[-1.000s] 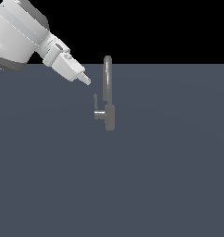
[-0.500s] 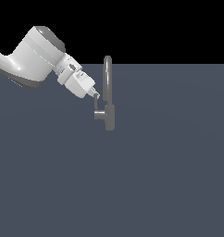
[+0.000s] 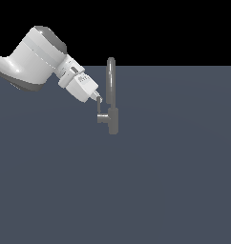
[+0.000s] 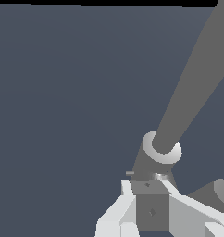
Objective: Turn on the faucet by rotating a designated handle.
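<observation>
My white two-fingered gripper (image 3: 99, 99) has come down from the upper left of the exterior frame to the thin short grey lever handle (image 3: 100, 110), which stands on a stub left of the thick base of the small grey metallic faucet (image 3: 111, 106), just above frame centre. A second ago my fingertips hung clear and higher; now, in the wrist view, my fingers (image 4: 121, 208) flank a grey block, seemingly parted around it, though I cannot tell if they press it. I judge the reach done and the turning next.
</observation>
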